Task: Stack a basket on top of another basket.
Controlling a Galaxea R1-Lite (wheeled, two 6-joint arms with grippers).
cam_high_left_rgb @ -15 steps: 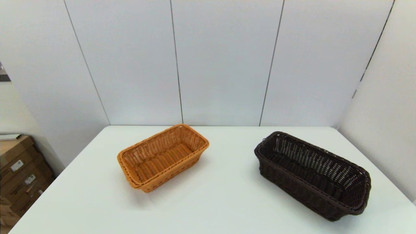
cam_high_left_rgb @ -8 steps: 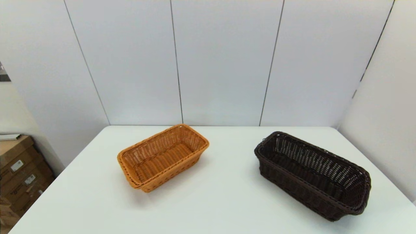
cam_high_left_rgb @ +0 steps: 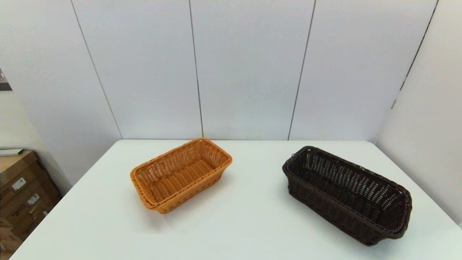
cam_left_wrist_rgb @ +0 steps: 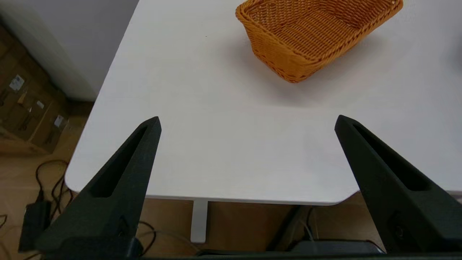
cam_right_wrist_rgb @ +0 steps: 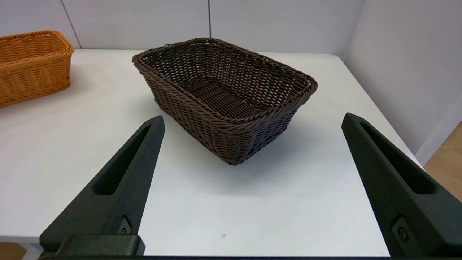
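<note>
So two baskets on the white tabletop, well apart from each other. The dark brown basket sits on the right side, angled so one short end points toward the far middle and the other toward the near right corner. It's upright, nothing inside it, and you can see light through the open weave on its sides. The orange-tan basket is over on the left half, closer to the middle than to the left edge, also upright with nothing in it, and also turned at an angle, the opposite way from the dark one.

Neither arm shows up in the head view. The right gripper hangs just off the near edge of the tabletop, facing the near short end of the dark brown basket, jaws spread wide with nothing between them, not touching the basket. The left gripper is back off the near left part of the tabletop, jaws wide open too, holding nothing, with the orange-tan basket a good way beyond it.

Some cardboard boxes are stacked on the floor off to the left, and there are cables on the floor under the tabletop's near left corner.
</note>
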